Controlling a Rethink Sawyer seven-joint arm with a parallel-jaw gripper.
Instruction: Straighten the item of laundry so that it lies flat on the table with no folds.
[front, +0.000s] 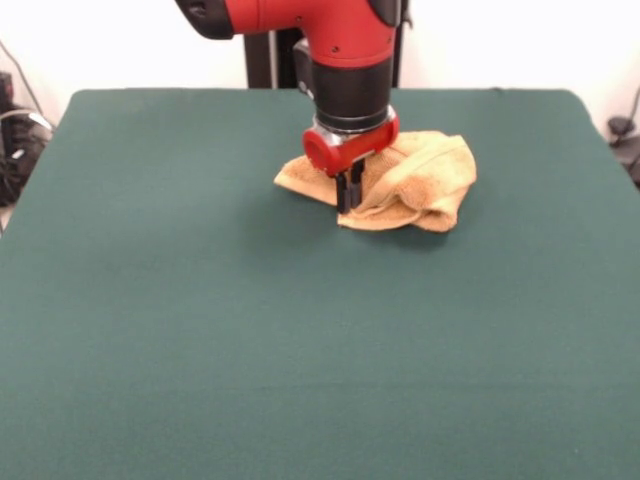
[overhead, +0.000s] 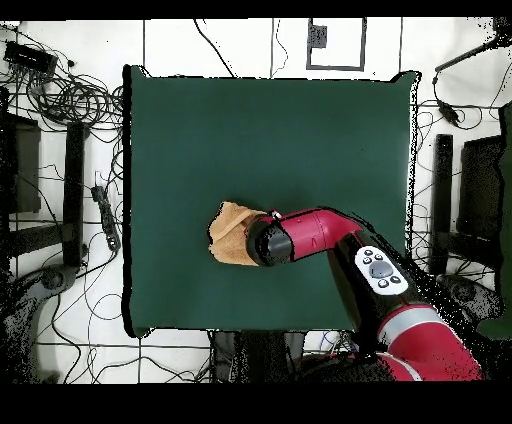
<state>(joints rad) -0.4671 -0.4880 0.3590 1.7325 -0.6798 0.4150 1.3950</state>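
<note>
we see the small mustard-tan terry-cloth towel (front: 415, 180) (overhead: 232, 236) lying bunched and folded over itself on the large dark green cloth-covered table (front: 300, 350) (overhead: 270, 130), toward the side where the pedestal stands. the red and black arm comes down over the towel's edge, and its black gripper (front: 348, 192) has its tips at the cloth. the fingers look drawn close together, but we cannot tell whether they pinch the towel. from overhead the arm's wrist hides the gripper and part of the towel.
</note>
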